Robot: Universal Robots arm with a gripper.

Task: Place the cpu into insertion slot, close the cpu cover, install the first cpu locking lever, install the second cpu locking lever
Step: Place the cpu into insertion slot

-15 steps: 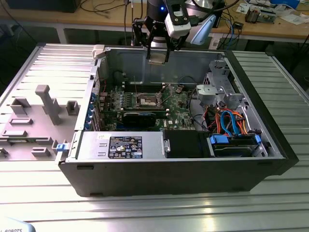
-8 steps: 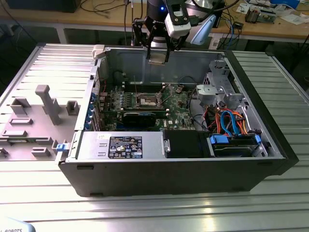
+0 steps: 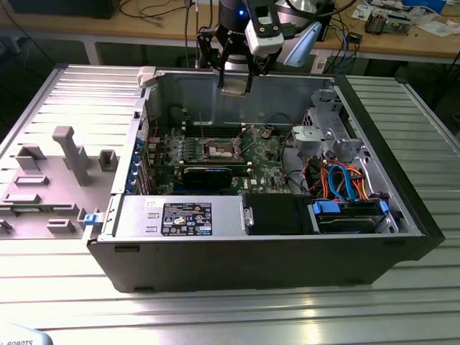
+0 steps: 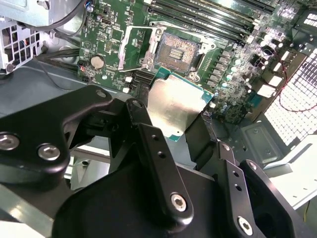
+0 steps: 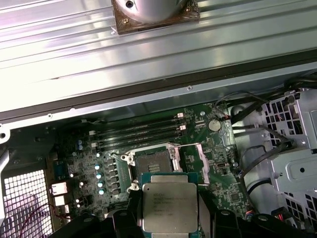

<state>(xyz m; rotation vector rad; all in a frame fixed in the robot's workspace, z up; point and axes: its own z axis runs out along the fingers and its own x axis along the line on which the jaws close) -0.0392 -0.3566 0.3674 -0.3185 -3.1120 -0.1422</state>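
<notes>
**Well above the socket: chip gripped, first step under way**

The cpu (image 4: 176,104) hangs metal face up between the fingers of the gripper (image 4: 171,124), which is clamped on two opposite edges of it. In the exterior view it rides high over the open computer case (image 3: 251,251), well apart from the green motherboard (image 3: 267,152) below. The insertion slot (image 4: 177,49) lies bare and dark on that board. The chip is offset to one side of it in both wrist views, not over it. The cpu cover (image 5: 202,163) stands swung open beside the recess, so the way in looks free.

By my judgement this is the placing step, with cover and both levers not yet closed. Placing calls for bringing the chip square over the recess, matching its edges to the rim, and lowering it flat. A tilted or skewed seating could harm the socket's contacts.
</notes>
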